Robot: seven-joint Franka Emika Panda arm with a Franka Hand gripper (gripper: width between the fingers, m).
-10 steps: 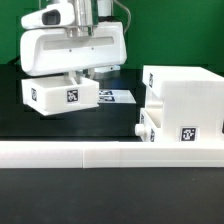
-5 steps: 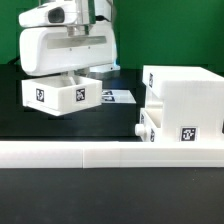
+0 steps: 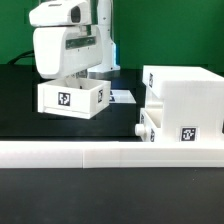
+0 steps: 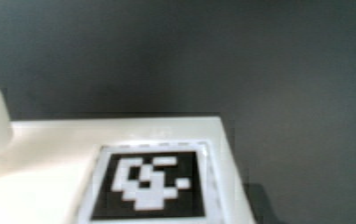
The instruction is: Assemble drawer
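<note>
White rail [image 3: 100, 153] along front; marker board [image 3: 124, 97] behind.

White boxy gripper [image 3: 72, 75] housing w/ rounded edges, grey trim on top, dark underside

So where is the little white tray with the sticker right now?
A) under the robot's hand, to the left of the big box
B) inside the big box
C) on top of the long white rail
A: in the exterior view the tray sits under the hand, apart from the big box on that view's right.
</note>
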